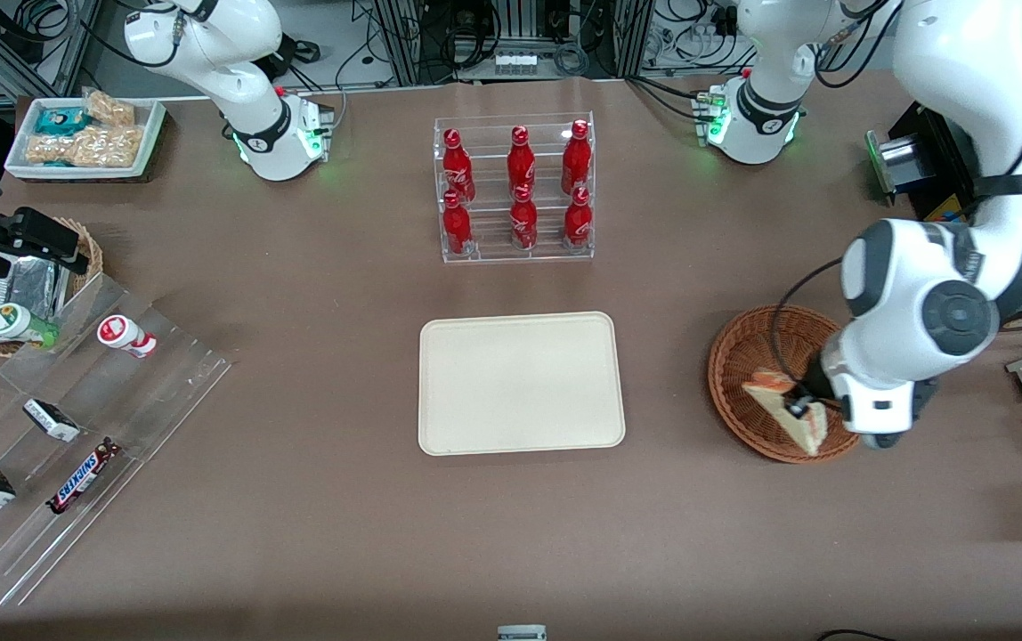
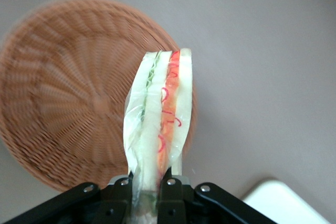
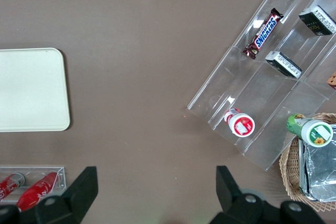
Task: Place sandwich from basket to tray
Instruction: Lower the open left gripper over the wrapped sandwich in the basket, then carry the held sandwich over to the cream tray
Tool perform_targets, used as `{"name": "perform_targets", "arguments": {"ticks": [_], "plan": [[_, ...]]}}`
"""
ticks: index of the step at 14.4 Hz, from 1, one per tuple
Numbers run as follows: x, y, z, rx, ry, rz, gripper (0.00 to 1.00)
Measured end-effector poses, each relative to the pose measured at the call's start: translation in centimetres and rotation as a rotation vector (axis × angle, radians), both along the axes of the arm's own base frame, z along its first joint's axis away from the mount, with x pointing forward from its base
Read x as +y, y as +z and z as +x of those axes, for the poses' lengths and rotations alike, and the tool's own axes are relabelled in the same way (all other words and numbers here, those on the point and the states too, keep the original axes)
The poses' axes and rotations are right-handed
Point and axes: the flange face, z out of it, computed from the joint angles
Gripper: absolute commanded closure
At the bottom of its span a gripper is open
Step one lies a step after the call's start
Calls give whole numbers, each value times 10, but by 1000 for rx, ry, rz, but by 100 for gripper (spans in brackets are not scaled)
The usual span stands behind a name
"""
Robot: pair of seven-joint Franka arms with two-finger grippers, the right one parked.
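**Sandwich lifted over the basket**

The claw (image 2: 149,182) pinches the sandwich (image 2: 157,114) by its narrow end, holding it above the basket's (image 1: 742,356) rim. The tray (image 1: 520,383) lies nearby on the table (image 1: 297,534).

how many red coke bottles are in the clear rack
6, in the clear rack: three in the row farther from the front camera, three in the nearer row. None looks hidden. The tool holds the sandwich above the basket.
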Motion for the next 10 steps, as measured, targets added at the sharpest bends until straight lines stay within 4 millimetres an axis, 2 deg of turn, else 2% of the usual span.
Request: {"name": "perform_targets", "arguments": {"ticks": [3, 7, 10], "plan": [[-82, -14, -14, 17, -104, -22, 91], [-186, -31, -38, -24, -256, -46, 91], [-242, -51, -56, -77, -334, -75, 91]]}}
